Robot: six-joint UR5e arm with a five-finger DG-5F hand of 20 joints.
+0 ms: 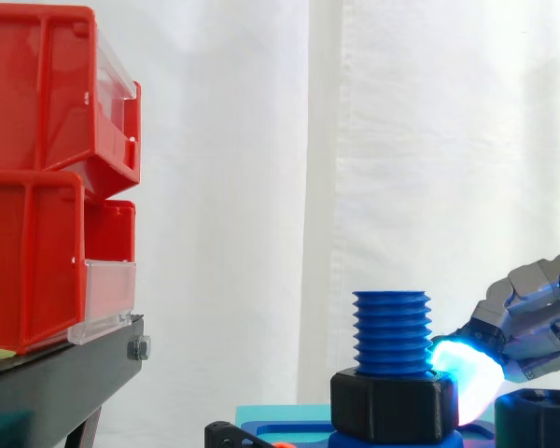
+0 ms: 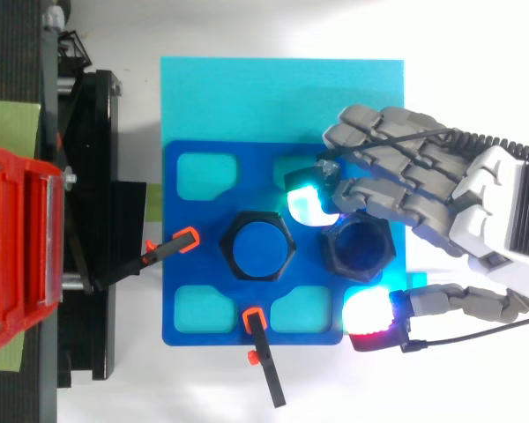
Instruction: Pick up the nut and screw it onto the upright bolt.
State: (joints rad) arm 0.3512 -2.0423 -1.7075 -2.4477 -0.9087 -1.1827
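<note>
Bins (image 1: 37, 233), red, sit stacked on the black stand (image 1: 56, 373), well out of the play. A blue plate (image 2: 203, 304) lies flat on the tabletop (image 2: 467, 392), and the hand (image 2: 406, 181) reaches over it, spread and clamped on nothing. Its fingers are on one side, and the red-glowing thumb pad (image 2: 368, 313) is well clear on the other.

The bolt (image 1: 392, 331) stands upright, and a black nut (image 1: 392, 406) already sits low on its thread. From above, a second nut (image 2: 335, 256) lies flat between fingers and thumb, with the bolt just beyond the fingertips.

Side on, we get what the top hides: bare thread above the seated nut, and a cyan fingertip (image 1: 462, 373) near it. Not touching, I'd judge.
</note>
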